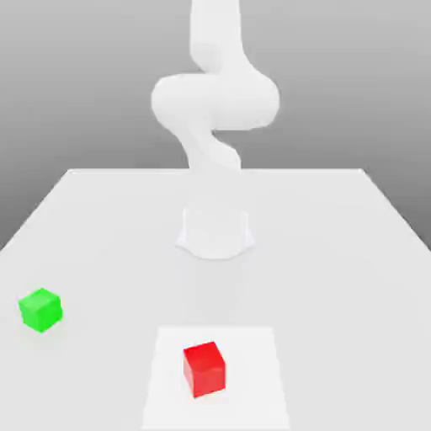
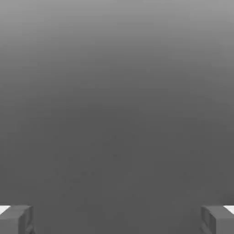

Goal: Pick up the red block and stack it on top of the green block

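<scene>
A red block [image 1: 204, 369] sits on the white table [image 1: 337, 252] near its front edge, around the middle of the exterior view. The green block [image 1: 40, 309] rests apart from it, toward the exterior view's left. The white arm [image 1: 215, 101] rises from its base and leaves the frame at the top, so the hand itself is out of the exterior view. In the hand view my gripper [image 2: 117, 219] is open: its two grey fingertips [image 2: 16, 219] stand far apart with nothing between them. Only flat grey background shows there, and neither block.
The arm's round base [image 1: 215, 231] stands at the table's middle, behind both blocks. A slightly lighter square patch [image 1: 252, 387] lies under the red block. The table's far edge runs behind the base.
</scene>
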Controlling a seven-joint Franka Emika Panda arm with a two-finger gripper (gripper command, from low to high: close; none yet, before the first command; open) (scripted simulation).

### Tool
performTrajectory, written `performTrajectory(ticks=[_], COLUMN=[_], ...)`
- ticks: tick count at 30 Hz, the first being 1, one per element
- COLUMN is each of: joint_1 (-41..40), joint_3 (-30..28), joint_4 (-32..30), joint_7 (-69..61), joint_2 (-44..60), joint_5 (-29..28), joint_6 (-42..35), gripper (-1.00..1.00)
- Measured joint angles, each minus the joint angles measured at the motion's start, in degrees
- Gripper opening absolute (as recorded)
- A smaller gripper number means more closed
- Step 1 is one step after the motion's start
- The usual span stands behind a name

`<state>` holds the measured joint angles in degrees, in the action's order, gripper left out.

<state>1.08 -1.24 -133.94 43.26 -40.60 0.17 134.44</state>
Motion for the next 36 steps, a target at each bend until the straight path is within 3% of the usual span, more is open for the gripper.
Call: performTrajectory(ticks=[21, 27, 28, 36], joint_1=[3.84, 1.96, 1.62, 1.70], joint_3=[-5.57, -3.04, -2.63, -2.86], joint_4=[-18.01, -17.16, -16.99, -17.23], joint_7=[-21.78, -24.89, -25.13, -24.54], joint_2=[43.94, 56.36, 57.54, 55.97], joint_5=[1.71, 4.73, 5.04, 4.25], joint_6=[22.45, 32.36, 33.35, 31.98], gripper=[0.00, 0.00, -1.00, -1.00])
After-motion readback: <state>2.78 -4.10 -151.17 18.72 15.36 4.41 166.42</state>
